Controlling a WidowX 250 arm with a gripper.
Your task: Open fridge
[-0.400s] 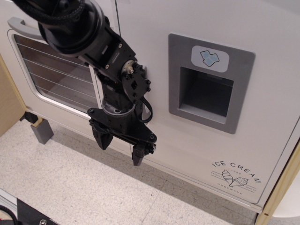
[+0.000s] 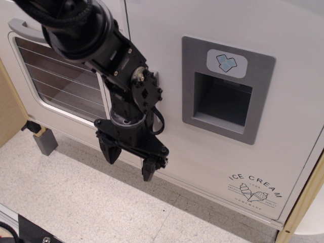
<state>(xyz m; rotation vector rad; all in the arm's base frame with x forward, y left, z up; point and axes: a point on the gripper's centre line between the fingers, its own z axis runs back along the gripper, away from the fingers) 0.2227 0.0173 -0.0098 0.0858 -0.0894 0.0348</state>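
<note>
The fridge door (image 2: 283,40) is a large white panel filling the right of the view. It has a grey ice-dispenser recess (image 2: 223,101), a blue ice-cube badge (image 2: 227,63) and an "ICE CREAM" logo (image 2: 254,189). A bit of its grey vertical handle (image 2: 154,77) shows behind my arm; the rest is hidden. The door looks closed. My black gripper (image 2: 129,159) hangs open and empty in front of the door's lower left edge, fingers pointing down.
The white oven door (image 2: 66,109) with a striped glass window (image 2: 61,78) and a horizontal grey handle (image 2: 23,29) is on the left. A grey cabinet foot (image 2: 45,142) stands on the speckled floor (image 2: 76,202). A wooden edge (image 2: 301,207) runs at the right.
My gripper has shifted very slightly down and left. The fridge door has not moved.
</note>
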